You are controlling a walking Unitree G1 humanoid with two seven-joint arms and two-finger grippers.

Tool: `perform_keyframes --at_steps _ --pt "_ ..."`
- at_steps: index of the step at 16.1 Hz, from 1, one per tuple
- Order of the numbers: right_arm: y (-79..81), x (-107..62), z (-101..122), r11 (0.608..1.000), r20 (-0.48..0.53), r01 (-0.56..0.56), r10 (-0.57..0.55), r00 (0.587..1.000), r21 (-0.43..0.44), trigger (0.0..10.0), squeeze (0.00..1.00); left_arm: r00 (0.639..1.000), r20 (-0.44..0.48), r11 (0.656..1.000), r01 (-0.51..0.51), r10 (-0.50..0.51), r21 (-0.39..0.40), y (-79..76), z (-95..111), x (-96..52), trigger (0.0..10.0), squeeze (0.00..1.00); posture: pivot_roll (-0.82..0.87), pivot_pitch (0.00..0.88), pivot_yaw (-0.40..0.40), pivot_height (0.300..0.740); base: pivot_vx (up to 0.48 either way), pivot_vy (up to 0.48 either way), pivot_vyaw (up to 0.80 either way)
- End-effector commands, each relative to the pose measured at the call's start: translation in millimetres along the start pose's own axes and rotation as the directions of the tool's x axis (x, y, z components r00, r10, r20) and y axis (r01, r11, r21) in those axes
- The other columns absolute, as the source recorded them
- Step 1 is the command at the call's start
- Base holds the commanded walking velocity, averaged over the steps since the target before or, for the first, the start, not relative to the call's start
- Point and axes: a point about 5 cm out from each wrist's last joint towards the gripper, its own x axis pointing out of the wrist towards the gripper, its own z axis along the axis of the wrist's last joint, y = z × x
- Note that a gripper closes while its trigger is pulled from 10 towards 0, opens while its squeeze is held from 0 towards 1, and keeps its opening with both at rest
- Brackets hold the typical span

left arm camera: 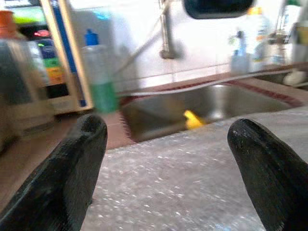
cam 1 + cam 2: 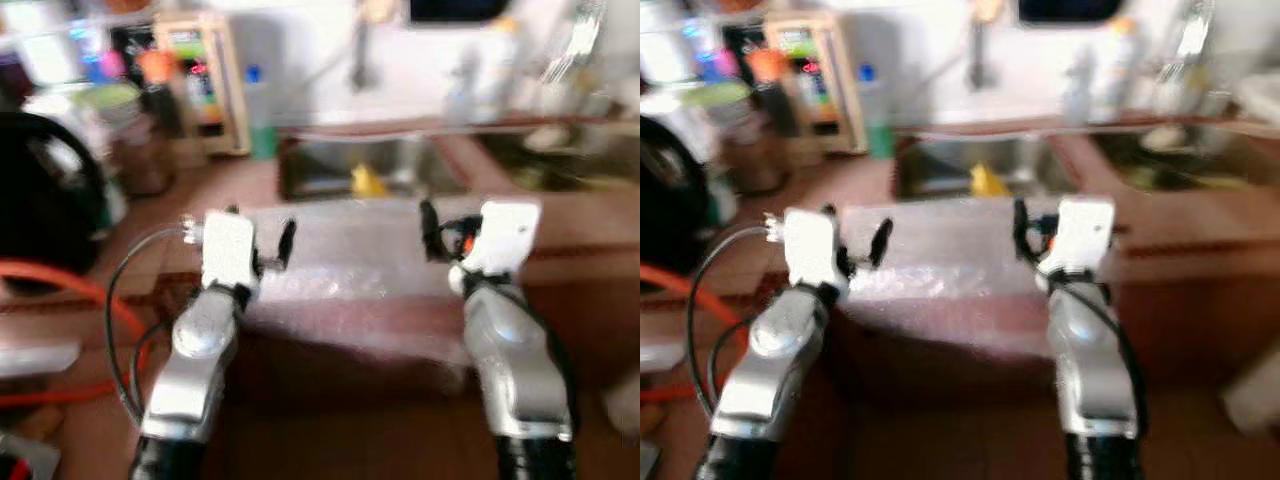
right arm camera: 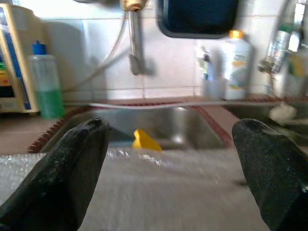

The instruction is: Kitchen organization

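A: How do the fingers stand on the left gripper (image 1: pixel 166 168)?
B: Wide apart, with nothing between them. In its wrist view the two black fingers (image 1: pixel 62 178) frame a pale, speckled sheet of bubble wrap (image 2: pixel 350 265) lying on the counter (image 2: pixel 590 235).

A: And the right gripper (image 3: pixel 171 168)?
B: The same: its fingers (image 3: pixel 269 168) are spread and hold nothing. They hover over the same sheet. No fingertip touches it.

A: Where does the sheet lie?
B: On the reddish-brown counter in front of the steel sink (image 3: pixel 168 125), reaching from one arm to the other in the head views. Its near edge hangs over the counter's front.

A: Anything in the sink?
B: A small yellow thing (image 3: pixel 146 140); the blur hides what it is. The tap (image 3: pixel 134 36) hangs above it, against the tiled wall.

A: What else can be made out?
B: A clear bottle of green liquid with a blue cap (image 3: pixel 45 89) stands left of the sink, a white bottle with a yellow cap (image 3: pixel 237 57) to its right. An orange cable (image 2: pixel 110 300) runs across the left side. The whole head view is smeared, and the clutter at the far left is too blurred to name.
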Motion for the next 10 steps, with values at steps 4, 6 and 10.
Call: perform_keyframes --at_steps 4,6,10 --pt "0.0 4.0 7.5 1.0 0.024 -0.003 0.003 1.0 -0.013 10.0 0.0 1.0 0.024 1.0 0.02 -0.02 -0.01 1.6 5.6 3.0 10.0 0.0 0.01 0.0 0.069 0.74 0.0 0.0 0.0" --pt "0.2 4.3 7.1 1.0 0.023 -0.006 0.006 1.0 -0.016 10.0 0.0 0.999 0.027 0.999 0.033 -0.032 -0.015 0.4 5.2 3.0 10.0 0.0 0.01 0.0 0.071 0.74 0.0 -0.358 0.0" --pt "0.8 3.3 4.3 1.0 0.013 -0.015 0.016 1.0 -0.027 10.0 0.0 0.999 0.026 0.999 0.047 -0.047 -0.02 -0.8 4.4 2.6 10.0 0.0 0.01 0.0 0.07 0.74 0.0 -0.48 0.0"
